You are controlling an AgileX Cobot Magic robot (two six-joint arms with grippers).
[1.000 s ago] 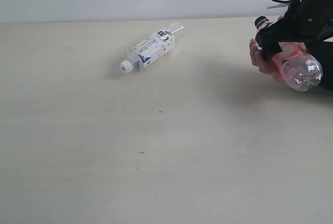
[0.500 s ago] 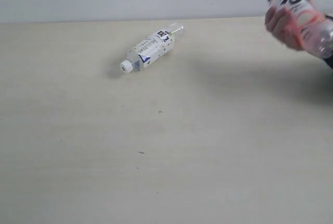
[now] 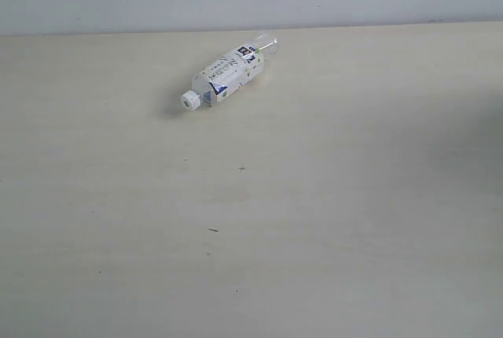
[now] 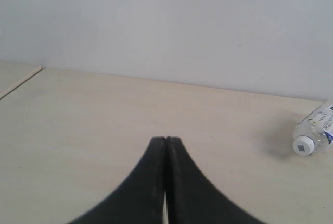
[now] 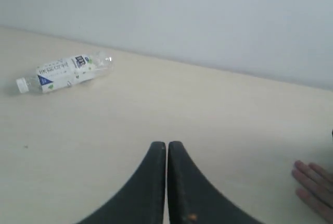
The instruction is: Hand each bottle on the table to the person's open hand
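Right wrist view alone catches the person's open hand (image 5: 314, 184), only its fingers showing. All three views show one bottle (image 3: 227, 76), white-and-navy labelled, lying on its side on the table (image 3: 330, 220). Two grippers: left gripper (image 4: 165, 141) and right gripper (image 5: 167, 145), both with jaws pressed together, holding nothing.

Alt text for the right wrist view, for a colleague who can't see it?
A white-and-navy-label bottle lies on its side on the pale table, beyond the shut right gripper. Fingertips of a person's hand poke into view.
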